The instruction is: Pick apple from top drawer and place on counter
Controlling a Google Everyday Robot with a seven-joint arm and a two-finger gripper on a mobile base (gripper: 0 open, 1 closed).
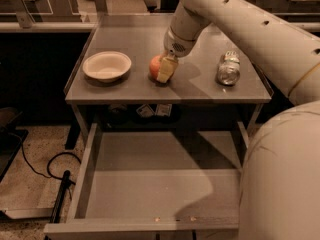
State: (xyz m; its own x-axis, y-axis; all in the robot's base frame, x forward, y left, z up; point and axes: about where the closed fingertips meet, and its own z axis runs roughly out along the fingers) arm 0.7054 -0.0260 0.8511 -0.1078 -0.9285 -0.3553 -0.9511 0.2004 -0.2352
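The apple, red-orange, sits on or just above the counter near its middle. My gripper reaches down from the upper right and is opening at the apple, with one cream finger covering its right side. The top drawer is pulled open below the counter, and its flat grey bottom is bare.
A white bowl stands on the counter left of the apple. A crushed silver can lies to the right. My white arm fills the right side of the view. A black cable lies on the floor at the left.
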